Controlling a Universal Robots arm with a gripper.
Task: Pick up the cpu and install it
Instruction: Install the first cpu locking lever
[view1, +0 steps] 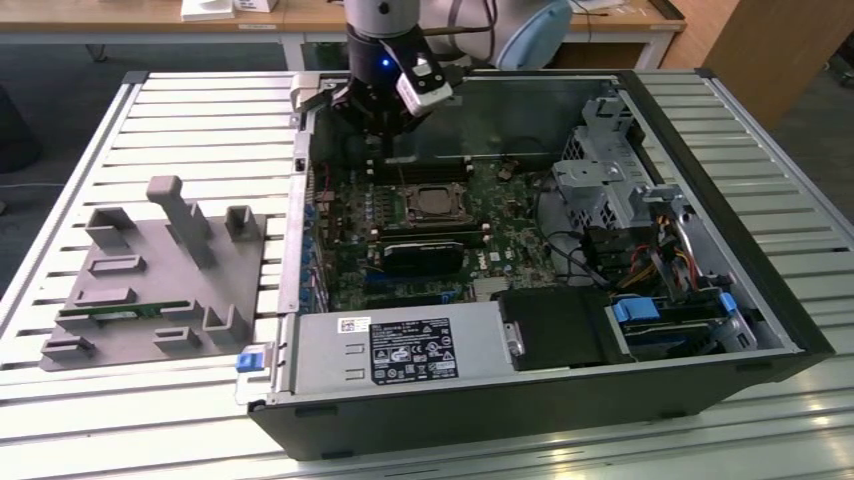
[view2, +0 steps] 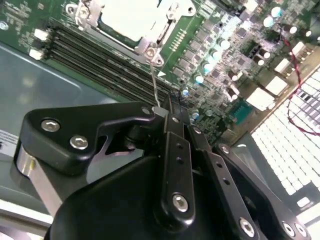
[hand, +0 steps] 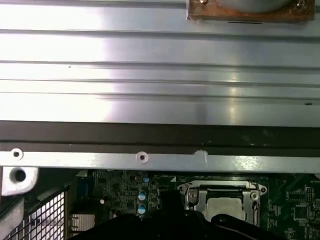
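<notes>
Claw: the gripper (view1: 383, 150) hung low inside the open computer case (view1: 781, 320), over the far part of the motherboard (view1: 514, 215).
Claw opening: in the second wrist view its fingers (view2: 172, 150) were drawn together, with no gap to be seen at the tips.
Claw hold: the upper end of a thin wire socket lever (view2: 154, 80) ran right into the fingertips — it looked pinched there and nothing else was in the grip.
Cpu: the cpu (view2: 132, 17) lay flat in the socket (view1: 434, 203), its pale silver top facing up; the first wrist view showed it (hand: 222, 205) in the same seat.
Socket frame: bright metal frame (hand: 195, 197) ran around the chip's edges.
Cpu and claw: near each other but apart — the lever was the only thing reaching from the socket's corner to the claw.
Memory slots: long dark memory slots (view2: 100, 60) ran just beside the socket, between it and the claw.
Tray: a grey tray (view1: 147, 290) sat on the slatted table (view1: 200, 110) at the exterior view's left of the case, well apart from the claw.
Memory stick: a narrow green memory stick (view1: 127, 311) lay on that tray.
</notes>
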